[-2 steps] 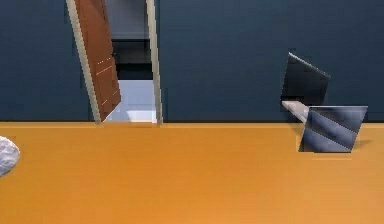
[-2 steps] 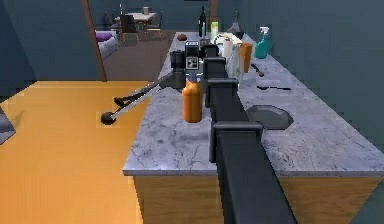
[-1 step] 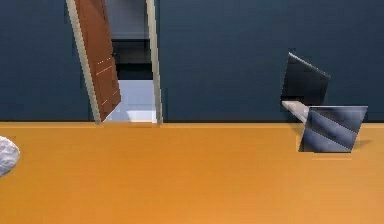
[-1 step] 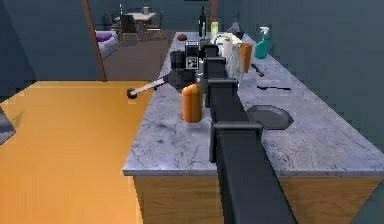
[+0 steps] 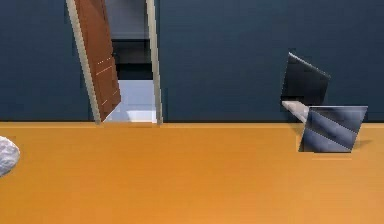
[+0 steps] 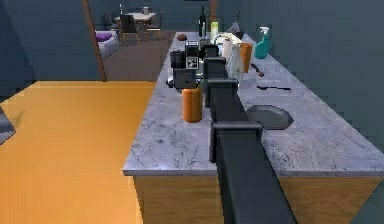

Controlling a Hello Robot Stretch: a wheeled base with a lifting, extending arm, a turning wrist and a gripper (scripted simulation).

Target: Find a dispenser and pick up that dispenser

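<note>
The likely dispenser, a teal spray bottle, stands on the counter (image 6: 300, 140) at the far right. The gripper (image 6: 188, 45) sits beyond the grey dish. I cannot tell its finger spread or whether it holds anything. Best move the arm (image 6: 235, 150) onward and right toward that bottle, slowly.

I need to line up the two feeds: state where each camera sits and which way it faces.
Forward view: on the robot, facing ahead and slightly down at the orange floor, blue wall and open door.
Arm side view: on the robot's body, facing out sideways over a grey counter; the arm and end effector show.
Shared: the orange floor and a blue wall.
</note>
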